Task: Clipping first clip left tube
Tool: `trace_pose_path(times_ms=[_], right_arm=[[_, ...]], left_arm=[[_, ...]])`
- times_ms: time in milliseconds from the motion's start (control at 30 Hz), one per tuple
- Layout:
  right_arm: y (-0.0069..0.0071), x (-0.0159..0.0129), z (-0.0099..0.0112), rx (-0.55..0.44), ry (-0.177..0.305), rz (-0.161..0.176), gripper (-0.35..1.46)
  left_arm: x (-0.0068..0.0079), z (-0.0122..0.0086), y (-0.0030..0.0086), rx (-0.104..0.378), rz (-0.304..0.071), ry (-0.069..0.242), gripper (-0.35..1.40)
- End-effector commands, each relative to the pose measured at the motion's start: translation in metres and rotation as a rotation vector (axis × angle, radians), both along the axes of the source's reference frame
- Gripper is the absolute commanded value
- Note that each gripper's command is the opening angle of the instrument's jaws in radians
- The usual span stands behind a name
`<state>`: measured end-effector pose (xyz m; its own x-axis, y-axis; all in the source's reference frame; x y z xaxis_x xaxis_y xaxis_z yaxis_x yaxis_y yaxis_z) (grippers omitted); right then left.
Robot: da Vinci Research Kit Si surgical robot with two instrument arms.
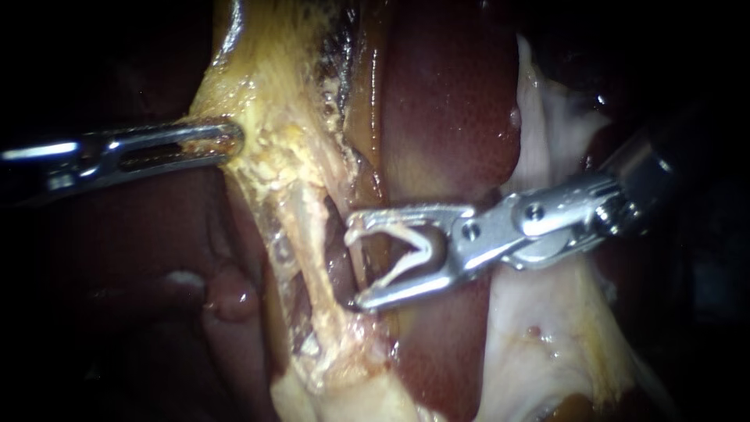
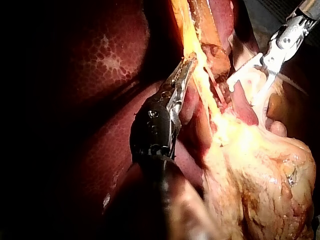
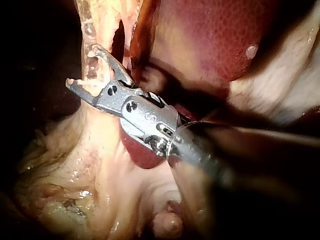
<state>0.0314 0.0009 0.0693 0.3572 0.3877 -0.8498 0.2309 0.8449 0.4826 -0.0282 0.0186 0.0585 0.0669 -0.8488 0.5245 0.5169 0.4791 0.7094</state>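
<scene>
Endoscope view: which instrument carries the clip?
The right instrument, entering from the right: a white clip sits spread open at its tip. The left instrument only grips yellowish tissue, no clip.

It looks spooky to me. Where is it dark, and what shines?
Endoscope view: light hits the middle, the edges are black, and the left instrument, shut on yellow tissue, glints. Left wrist view: the liver sits in shadow; the clip glows white. Right wrist view: the right instrument shines.
</scene>
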Motion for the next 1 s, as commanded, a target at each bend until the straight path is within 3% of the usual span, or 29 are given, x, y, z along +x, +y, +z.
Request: trace_pose_path(times_ms=[33, 300, 733, 867, 1000], right_arm=[[-0.0002, 0.0001, 0.0006, 0.004, -0.017, -0.006, 0.50], [-0.0005, 0.0002, 0.0041, 0.030, -0.095, -0.016, 0.48], [-0.0011, 0.0031, 0.0074, 0.039, -0.120, 0.006, 0.53], [-0.0015, 0.0041, 0.0080, 0.076, -0.096, -0.007, 0.53], [-0.0019, 0.0046, 0.0081, 0.133, -0.031, -0.024, 0.53]], left_arm=[[0.0001, 0.0000, 0.0000, 0.000, 0.001, -0.001, -0.35], [0.0004, -0.0003, 0.0001, 0.000, -0.002, -0.002, -0.35], [0.0004, -0.0008, 0.0000, 0.001, -0.003, -0.001, -0.35], [0.0004, -0.0008, -0.0001, 0.001, -0.003, -0.001, -0.35], [0.0003, -0.0008, -0.0001, 0.001, -0.003, -0.001, -0.35]])
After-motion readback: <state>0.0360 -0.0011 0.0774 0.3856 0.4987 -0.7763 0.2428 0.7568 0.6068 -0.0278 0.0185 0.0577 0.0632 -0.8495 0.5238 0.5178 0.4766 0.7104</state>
